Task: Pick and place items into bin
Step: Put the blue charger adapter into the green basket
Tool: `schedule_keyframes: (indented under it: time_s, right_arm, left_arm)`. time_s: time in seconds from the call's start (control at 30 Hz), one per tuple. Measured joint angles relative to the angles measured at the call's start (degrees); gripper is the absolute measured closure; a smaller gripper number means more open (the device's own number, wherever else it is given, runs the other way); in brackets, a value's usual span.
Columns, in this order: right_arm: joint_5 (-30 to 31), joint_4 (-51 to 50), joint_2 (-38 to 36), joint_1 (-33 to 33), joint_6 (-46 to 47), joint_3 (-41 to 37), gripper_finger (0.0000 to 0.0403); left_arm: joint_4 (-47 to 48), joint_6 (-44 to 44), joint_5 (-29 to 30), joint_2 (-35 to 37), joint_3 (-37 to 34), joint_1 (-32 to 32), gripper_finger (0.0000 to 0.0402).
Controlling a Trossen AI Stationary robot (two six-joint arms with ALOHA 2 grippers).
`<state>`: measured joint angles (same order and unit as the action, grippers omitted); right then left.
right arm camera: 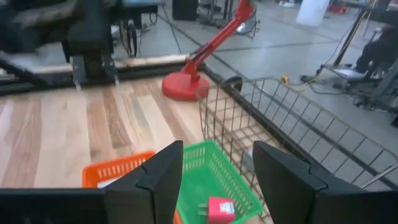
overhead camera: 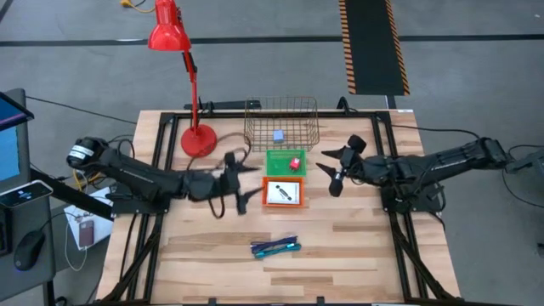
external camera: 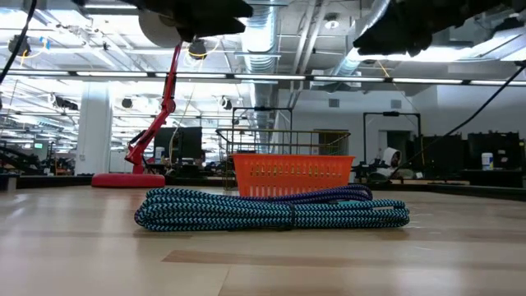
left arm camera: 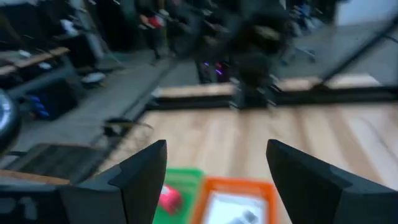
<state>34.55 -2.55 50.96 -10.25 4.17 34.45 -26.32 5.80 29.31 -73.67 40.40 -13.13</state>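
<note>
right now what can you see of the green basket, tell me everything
The green basket is a small, shallow, rectangular tray of green plastic mesh, standing flat and upright on the wooden table. It sits between the wire bin behind it and the orange basket in front, close beside both. A small red block lies inside it. Neither gripper touches it.

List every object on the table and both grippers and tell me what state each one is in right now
left gripper: open, empty, beside the orange tray
right gripper: open, empty, beside the green tray
wire basket: upright, a small blue thing inside
green tray: upright, holds a red block
orange tray: upright, holds a white card
braided cord: bundled, lying flat on the table
red lamp: standing, head over the floor beyond the table
</note>
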Motion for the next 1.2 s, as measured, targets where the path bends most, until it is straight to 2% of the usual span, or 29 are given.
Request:
schedule_keyframes:
  time_s: [0.1, 0.2, 0.3, 0.4, 0.5, 0.77, 0.9, 1.0, 1.07, 1.2]
  right_arm:
    - [-0.07, -0.41, 0.1, -0.01, 0.36, -0.05, 0.0216]
    - [0.14, -0.5, 0.06, 0.01, 0.33, -0.02, 0.0216]
    - [0.32, -0.48, 0.06, 0.01, -0.12, -0.02, 0.0216]
    - [0.35, -0.5, 0.06, 0.27, -1.13, -0.02, 0.0216]
    - [1.61, -1.5, 0.51, 0.27, -1.49, -0.02, 0.0216]
    - [9.23, -5.33, 1.94, 0.38, -1.08, -0.04, 0.0216]
    - [10.23, -5.74, 1.94, 0.89, -1.6, -0.04, 0.0216]
    - [10.59, -6.19, 1.95, 1.44, -1.65, -0.04, 0.0216]
    - [10.57, -6.35, 1.97, 2.04, -1.65, -0.04, 0.0216]
    - [10.57, -6.84, 1.97, 3.03, -1.62, -0.04, 0.0216]
  left_arm:
    - [-4.37, 3.55, -3.39, 0.0, 0.34, 4.73, 0.0136]
    - [-3.54, 5.66, -5.97, 0.0, 3.57, 9.87, 0.0136]
    - [1.83, 5.28, -10.0, 0.02, 8.74, 15.11, 0.0136]
    - [9.55, 4.17, -18.59, -0.37, 14.16, 19.5, 0.0136]
    - [12.93, 4.05, -25.03, -1.39, 18.59, 22.34, 0.0136]
    - [16.42, 14.63, -25.44, -1.47, 22.99, 26.11, 0.0136]
    - [15.59, 18.33, -25.75, -1.99, 23.98, 28.45, 0.0136]
    - [18.17, 17.22, -25.56, -3.55, 25.7, 31.43, 0.0136]
    - [19.88, 15.1, -25.94, -5.96, 29.06, 33.81, 0.0136]
    - [31.39, 13.7, -28.88, -13.33, 38.5, 37.85, 0.0136]
